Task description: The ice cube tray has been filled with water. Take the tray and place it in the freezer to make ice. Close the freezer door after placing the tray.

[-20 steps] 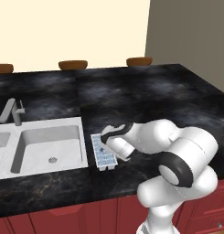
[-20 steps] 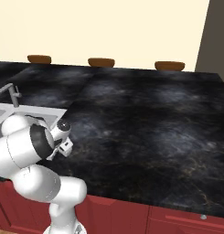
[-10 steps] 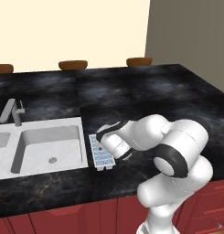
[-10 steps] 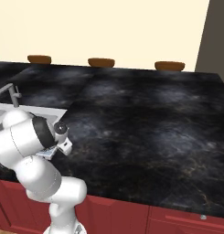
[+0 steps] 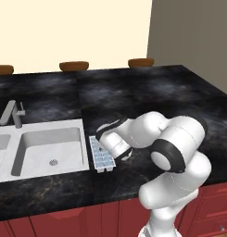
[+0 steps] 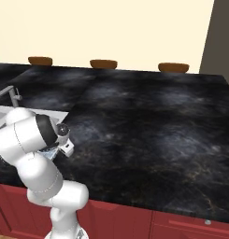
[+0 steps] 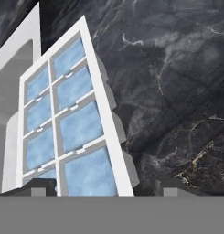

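The ice cube tray (image 5: 102,160) is a white frame with pale blue cells, lying flat on the black counter just right of the sink. My gripper (image 5: 107,147) hangs low over the tray's far half, and the white hand covers that part. In the hand view the tray (image 7: 72,123) runs up and away between my two dark fingertips (image 7: 38,186), which stand wide apart. The gripper (image 7: 108,187) is open, with nothing held. The freezer and the freezer door are out of view.
A white sink basin (image 5: 50,148) with a grey faucet (image 5: 13,114) lies left of the tray. Brown stool tops (image 5: 74,66) line the counter's far edge. Open black counter (image 6: 148,121) spreads to the right. The front edge drops to red cabinets (image 6: 134,219).
The hand has risen and gone slightly left. The tray has shifted slightly left, toward the sink.
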{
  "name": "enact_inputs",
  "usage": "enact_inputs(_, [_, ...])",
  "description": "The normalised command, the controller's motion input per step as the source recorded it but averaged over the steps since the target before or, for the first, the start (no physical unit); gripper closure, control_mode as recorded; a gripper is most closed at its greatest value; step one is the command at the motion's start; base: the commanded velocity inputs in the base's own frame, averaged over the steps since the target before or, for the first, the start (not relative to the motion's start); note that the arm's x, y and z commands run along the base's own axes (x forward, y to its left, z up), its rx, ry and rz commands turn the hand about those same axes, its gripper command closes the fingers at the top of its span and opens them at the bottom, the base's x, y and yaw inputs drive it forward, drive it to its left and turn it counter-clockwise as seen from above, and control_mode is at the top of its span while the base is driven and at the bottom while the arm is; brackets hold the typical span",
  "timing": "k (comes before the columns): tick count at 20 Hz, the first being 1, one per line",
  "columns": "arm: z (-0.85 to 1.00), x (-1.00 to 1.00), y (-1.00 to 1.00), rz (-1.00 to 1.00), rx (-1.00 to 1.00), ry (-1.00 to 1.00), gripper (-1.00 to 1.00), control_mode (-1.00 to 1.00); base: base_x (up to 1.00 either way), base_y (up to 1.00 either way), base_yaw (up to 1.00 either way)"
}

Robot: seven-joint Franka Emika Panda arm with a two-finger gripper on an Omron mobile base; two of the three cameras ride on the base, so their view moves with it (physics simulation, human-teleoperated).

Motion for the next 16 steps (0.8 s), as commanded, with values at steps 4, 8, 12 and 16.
enact_inputs(4, [-0.07,0.00,0.00,0.00,0.00,0.00,1.00,-1.00,0.00,0.00,0.00])
enact_inputs(8, [0.01,-0.01,0.00,0.00,0.00,0.00,1.00,-1.00,0.00,0.00,0.00])
enact_inputs(12, [0.39,-0.09,-0.01,0.01,0.00,0.00,1.00,-1.00,0.00,0.00,0.00])
enact_inputs(16, [0.81,-0.15,-0.17,0.02,0.00,0.00,1.00,-1.00,0.00,0.00,0.00])
